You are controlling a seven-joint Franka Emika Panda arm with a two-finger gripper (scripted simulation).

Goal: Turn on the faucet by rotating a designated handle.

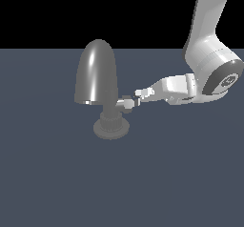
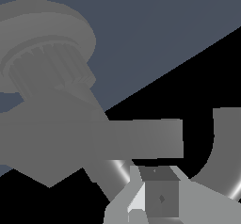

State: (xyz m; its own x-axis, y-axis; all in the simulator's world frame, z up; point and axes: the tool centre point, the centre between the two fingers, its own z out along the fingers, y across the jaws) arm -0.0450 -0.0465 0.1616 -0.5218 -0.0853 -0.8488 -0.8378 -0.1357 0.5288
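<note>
Now at the handle point(image 1: 127, 103) on the neck of the faucet point(image 1: 97, 78), upright on the table point(image 1: 57, 173). End effector point(image 1: 138, 97) touching it; opening and grip impossible to tell. Rotation apparently still to do.

The white arm point(image 1: 209, 11) is coming down from the far right corner of the counter, in the exterior view, and bending sharply at a fat rounded joint point(image 1: 212, 71) with a dark band and cap. From that joint the wrist is reaching out almost level, low over the counter, tapering toward the exterior view's left. The claw point(image 1: 139, 97) is sitting at its end, pointing sideways rather than down. In the wrist view one pale finger point(image 2: 141, 195) and a grey square pad point(image 2: 162, 197) are showing close up. Whether the jaws are parted or closed, I cannot tell from either view.
</note>
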